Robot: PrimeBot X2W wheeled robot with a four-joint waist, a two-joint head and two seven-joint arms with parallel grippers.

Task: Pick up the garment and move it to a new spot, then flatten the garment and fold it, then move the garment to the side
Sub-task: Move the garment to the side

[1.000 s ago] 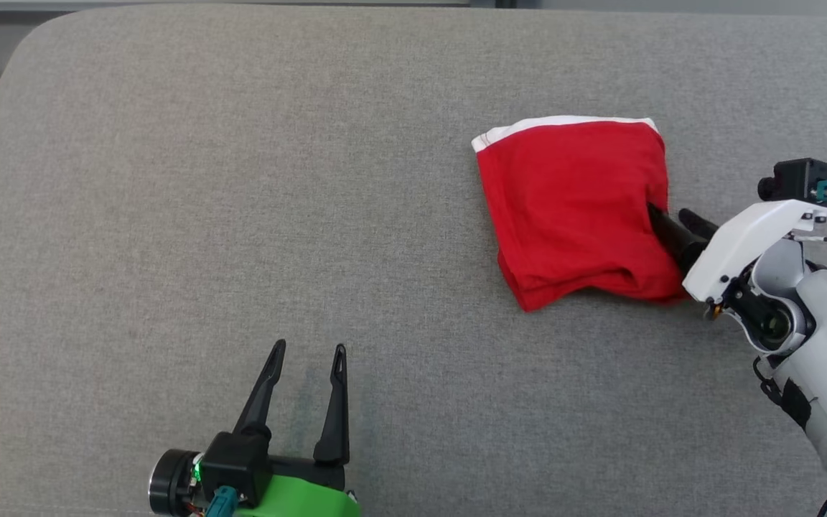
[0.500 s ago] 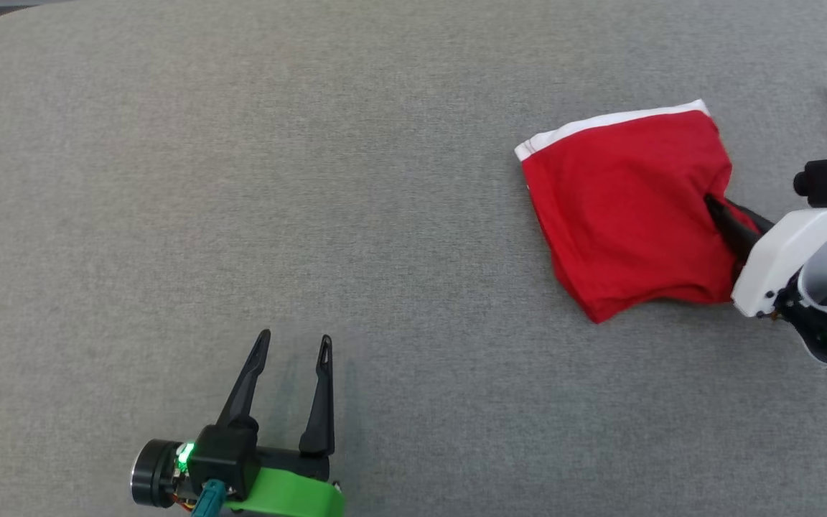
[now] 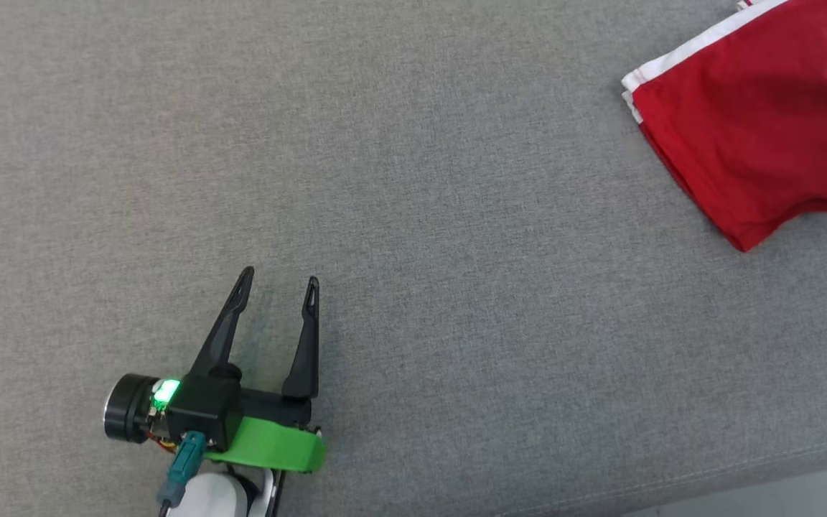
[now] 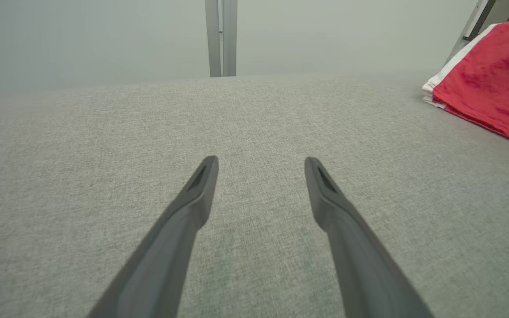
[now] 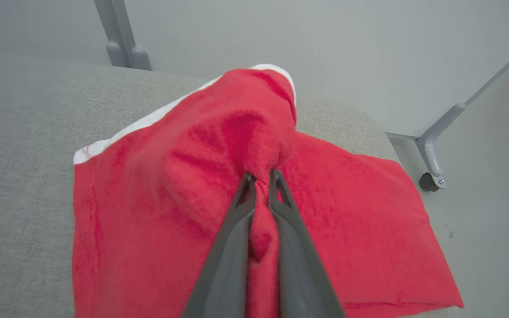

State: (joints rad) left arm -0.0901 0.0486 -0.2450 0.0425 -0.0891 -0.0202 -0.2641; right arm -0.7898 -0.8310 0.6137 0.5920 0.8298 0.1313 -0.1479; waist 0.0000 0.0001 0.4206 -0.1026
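**Item 1, garment** (image 3: pixel 758 122): red with a white band along one edge, folded into a compact pad.
- Location: the right end of the grey desk (image 3: pixel 399 158), at the upper right of my head view.
- Change logged: over the last second it has travelled rightward. Part of that shift is my head camera swinging, since the whole picture has moved. The gap to the left gripper has also clearly widened.
- Reading: the fold looks done and the last step, moving the garment to the side, is under way. I judge it nearly complete.

**Item 2, right gripper** (image 5: pixel 261 176): fingers pressed together on a bunched ridge of the garment's upper layer, as the right wrist view shows.
- The cloth rises in a peak at the pinch, and the rest lies spread below it near the desk's rounded corner.
- I cannot tell whether the far edge overhangs the desk.

**Item 3, left gripper** (image 3: pixel 278 276): fingers spread with nothing between them, low over bare desk at lower left, well apart from the garment.

**Note:** I would release only once the garment rests fully on the desk.
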